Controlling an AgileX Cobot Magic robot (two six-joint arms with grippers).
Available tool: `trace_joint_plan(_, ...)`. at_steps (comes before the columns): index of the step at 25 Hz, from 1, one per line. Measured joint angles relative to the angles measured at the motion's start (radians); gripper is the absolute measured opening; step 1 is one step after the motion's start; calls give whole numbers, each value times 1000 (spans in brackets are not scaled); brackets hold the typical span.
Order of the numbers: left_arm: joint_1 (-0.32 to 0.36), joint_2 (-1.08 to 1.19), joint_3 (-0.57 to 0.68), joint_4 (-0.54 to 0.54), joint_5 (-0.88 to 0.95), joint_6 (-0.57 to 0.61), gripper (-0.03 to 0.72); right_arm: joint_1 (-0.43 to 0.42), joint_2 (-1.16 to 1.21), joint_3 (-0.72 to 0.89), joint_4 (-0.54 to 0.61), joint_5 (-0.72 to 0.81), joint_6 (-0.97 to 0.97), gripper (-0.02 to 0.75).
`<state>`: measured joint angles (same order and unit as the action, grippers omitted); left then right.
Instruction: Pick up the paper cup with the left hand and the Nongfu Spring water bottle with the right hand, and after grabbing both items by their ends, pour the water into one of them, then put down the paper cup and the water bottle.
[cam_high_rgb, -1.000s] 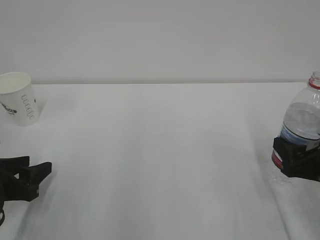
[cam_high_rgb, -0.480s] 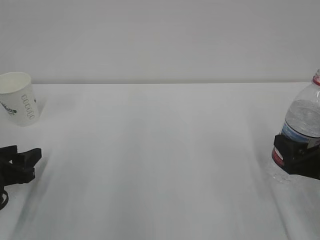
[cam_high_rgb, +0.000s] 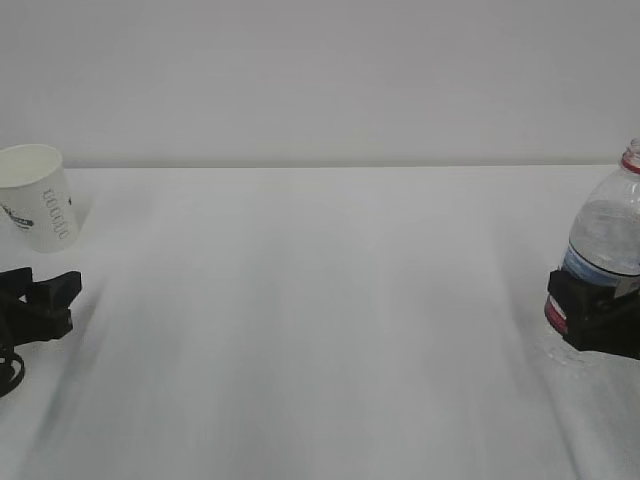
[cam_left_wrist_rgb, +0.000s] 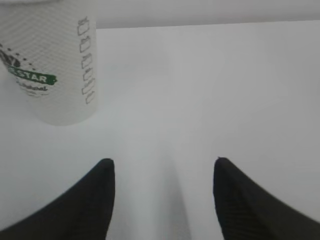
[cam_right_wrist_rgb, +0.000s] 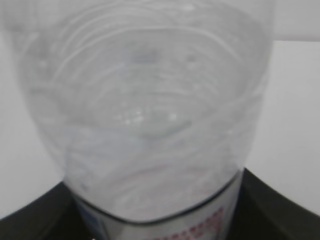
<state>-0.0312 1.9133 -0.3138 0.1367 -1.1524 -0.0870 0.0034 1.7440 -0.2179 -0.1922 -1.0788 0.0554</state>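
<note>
White paper cup (cam_left_wrist_rgb: 52, 65) stands on my desk (cam_high_rgb: 320, 300) ahead and left of the empty, spread left end effector (cam_left_wrist_rgb: 162, 192); my right end effector (cam_high_rgb: 590, 320) clasps the clear ribbed water bottle (cam_high_rgb: 605, 245) for pouring.

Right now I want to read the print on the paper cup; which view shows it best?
The left wrist view: the paper cup fills the upper left, with its green logo band and dark lettering close up. The exterior view shows the whole cup small at the left edge, print illegible. The right wrist view shows none of it.
</note>
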Motion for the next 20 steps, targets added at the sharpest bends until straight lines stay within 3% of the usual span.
trace_joint_plan(11,0,6,-37,-57,-2,0,589,0,0,2,2,0,-2,503)
trace_joint_plan(20,0,41,-65,-57,-2,0,610,0,0,2,2,0,-2,503)
